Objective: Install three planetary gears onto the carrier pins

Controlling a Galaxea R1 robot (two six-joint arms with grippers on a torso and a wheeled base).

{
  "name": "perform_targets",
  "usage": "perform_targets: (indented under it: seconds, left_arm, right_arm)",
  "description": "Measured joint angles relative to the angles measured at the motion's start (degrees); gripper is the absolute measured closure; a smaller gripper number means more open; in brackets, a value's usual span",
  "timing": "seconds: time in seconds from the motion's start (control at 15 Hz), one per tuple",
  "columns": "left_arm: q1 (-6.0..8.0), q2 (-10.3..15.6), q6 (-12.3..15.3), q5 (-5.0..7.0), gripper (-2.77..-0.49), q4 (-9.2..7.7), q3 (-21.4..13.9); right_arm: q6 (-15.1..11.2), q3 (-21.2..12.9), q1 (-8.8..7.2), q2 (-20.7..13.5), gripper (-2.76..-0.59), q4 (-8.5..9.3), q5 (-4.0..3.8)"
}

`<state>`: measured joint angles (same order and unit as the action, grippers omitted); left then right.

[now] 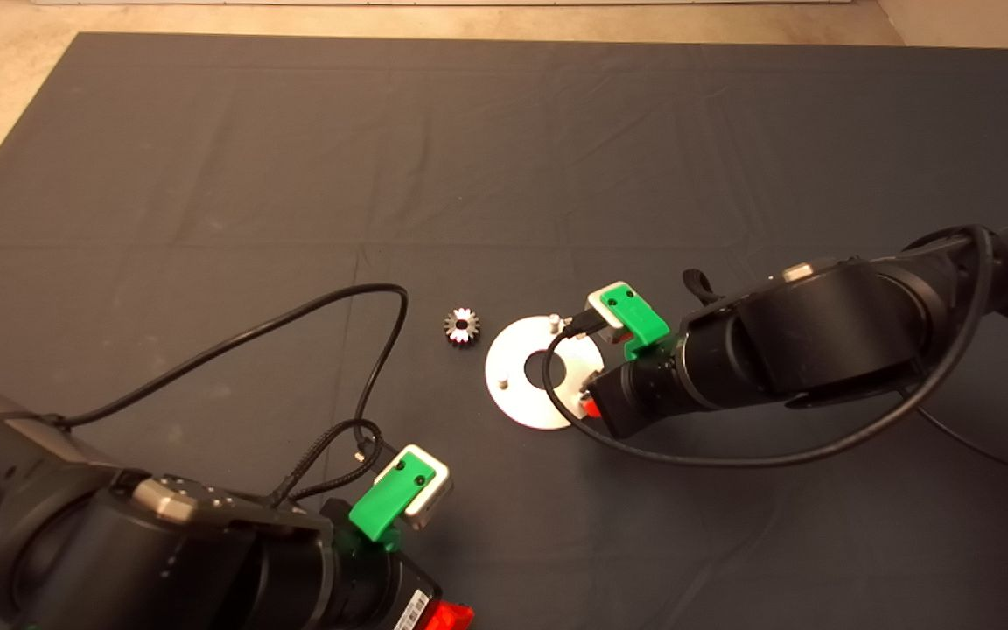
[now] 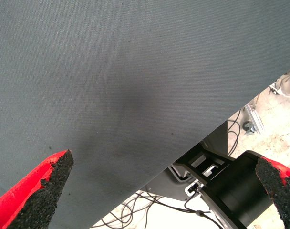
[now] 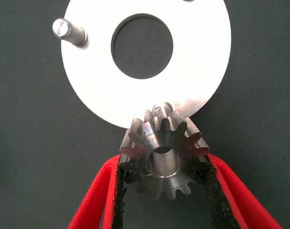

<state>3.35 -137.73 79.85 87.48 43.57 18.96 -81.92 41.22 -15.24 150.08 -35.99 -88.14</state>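
The silver disc (image 1: pixel 528 401) lies mid-mat with the carrier pins (image 1: pixel 552 322) upright on it; all pins that show are bare. In the right wrist view one pin shows whole, another partly behind the held gear, and a third only at the picture's edge. My right gripper (image 3: pixel 164 162) is shut on a planetary gear (image 3: pixel 164 155), held tilted just short of the nearest pin (image 3: pixel 160 109), at the disc's (image 3: pixel 197 57) rim. In the head view the right gripper (image 1: pixel 590 404) hangs over the disc's right side. A second gear (image 1: pixel 462 326) lies on the mat left of the disc. A third gear is out of view. My left gripper (image 2: pixel 164 191) is open and empty.
The left arm waits at the mat's front edge (image 1: pixel 447 617), its black cable (image 1: pixel 364 385) looping toward the loose gear. The left wrist view shows the mat's edge (image 2: pixel 202 138) with cables on the floor beyond.
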Motion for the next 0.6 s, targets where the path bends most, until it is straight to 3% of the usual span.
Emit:
perform_targets:
  seconds: [0.2, 0.6]
  left_arm:
    - [0.0, 0.3, 0.0, -0.02, -2.77, 0.0, 0.0]
    - [0.0, 0.3, 0.0, 0.0, -2.77, 0.0, 0.0]
  right_arm:
    - [0.2, 2.3, 0.02, 1.4, -1.0, -0.01, 0.0]
    - [0.3, 3.7, 0.04, 2.9, -1.0, -0.01, 0.02]
